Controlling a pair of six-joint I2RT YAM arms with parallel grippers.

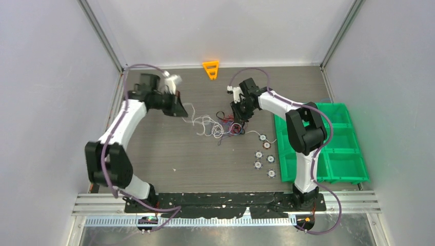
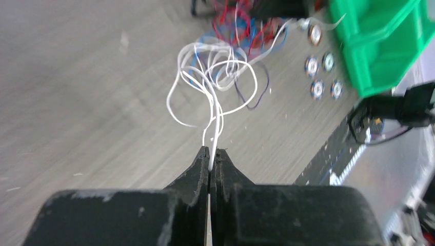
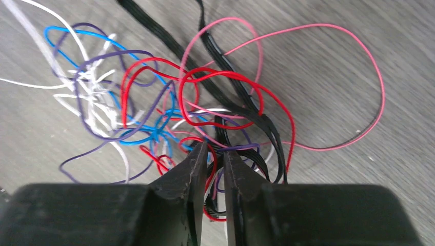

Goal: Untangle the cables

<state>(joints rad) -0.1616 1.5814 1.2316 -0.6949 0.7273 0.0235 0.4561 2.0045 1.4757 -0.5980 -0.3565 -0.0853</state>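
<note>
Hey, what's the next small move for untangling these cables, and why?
Probably close the right gripper fully on the red and black cables lying in its narrow gap. The left gripper is already shut on the white cable, so a firm hold on both sides would let them pull the tangle apart.

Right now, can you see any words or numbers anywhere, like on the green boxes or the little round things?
No text can be read anywhere.
Green plastic bins: plain, no label showing.
Small round silver discs: any markings are too small and blurred to read.
Orange plastic triangle: no lettering visible.
</note>
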